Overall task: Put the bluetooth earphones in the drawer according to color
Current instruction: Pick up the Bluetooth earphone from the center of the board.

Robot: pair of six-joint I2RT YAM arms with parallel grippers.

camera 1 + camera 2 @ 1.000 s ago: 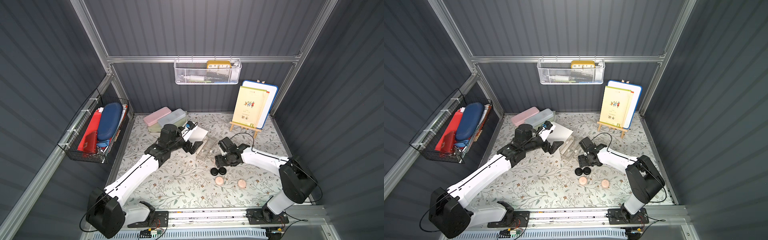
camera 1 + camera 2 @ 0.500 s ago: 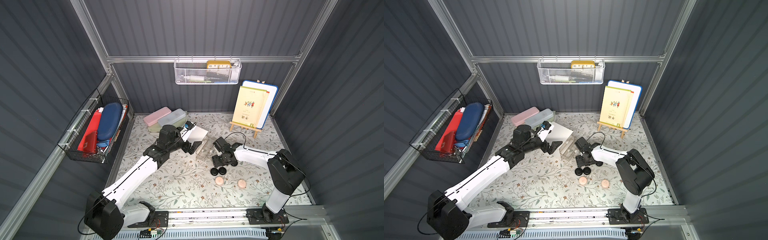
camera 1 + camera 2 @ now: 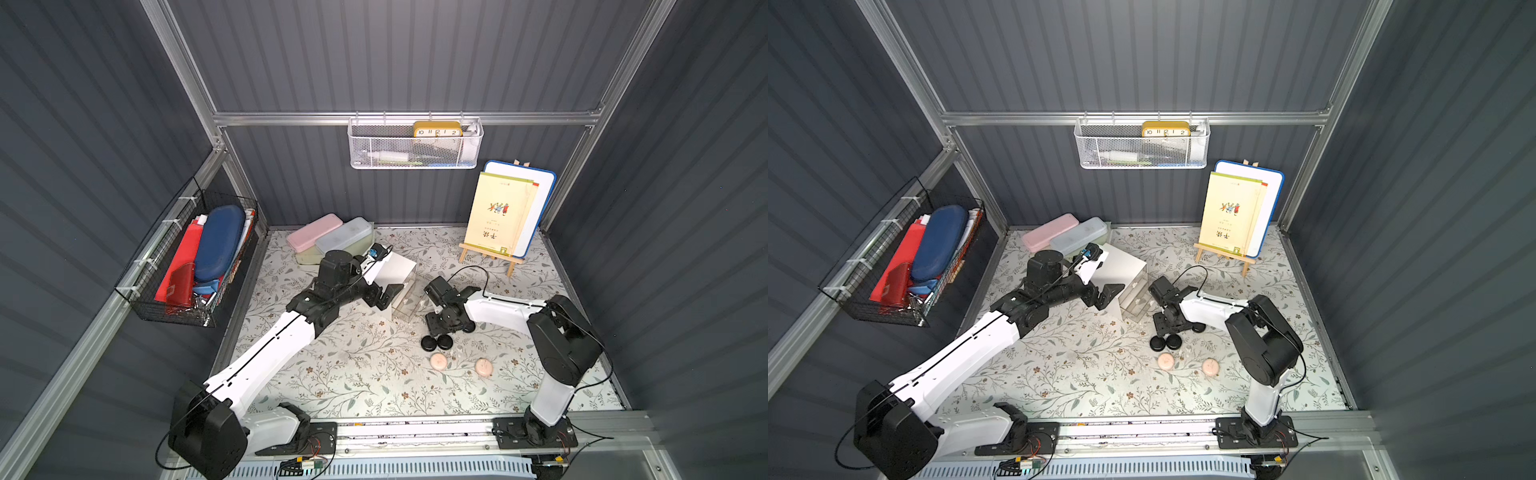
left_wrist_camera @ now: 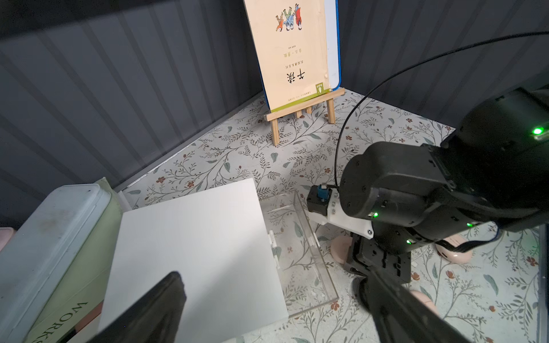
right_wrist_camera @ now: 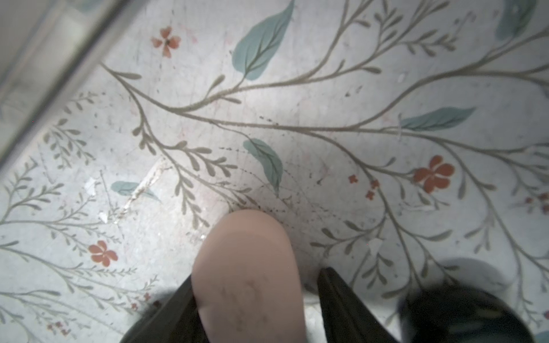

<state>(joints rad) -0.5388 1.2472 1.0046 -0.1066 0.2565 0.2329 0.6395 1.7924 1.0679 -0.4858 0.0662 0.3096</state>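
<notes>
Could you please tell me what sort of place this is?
Probably a robot test booth dressed as a study desk: dark panelled walls on an aluminium frame, a book on a small easel, and a clock in a hanging mesh basket.

Right wrist view: pink earphone case (image 5: 246,276) cut off at the edge, blurred; black earphone case (image 5: 463,314) likewise. Corner of the drawer (image 5: 38,59) out of focus. In both top views the right gripper (image 3: 446,328) hides the pink case.
</notes>
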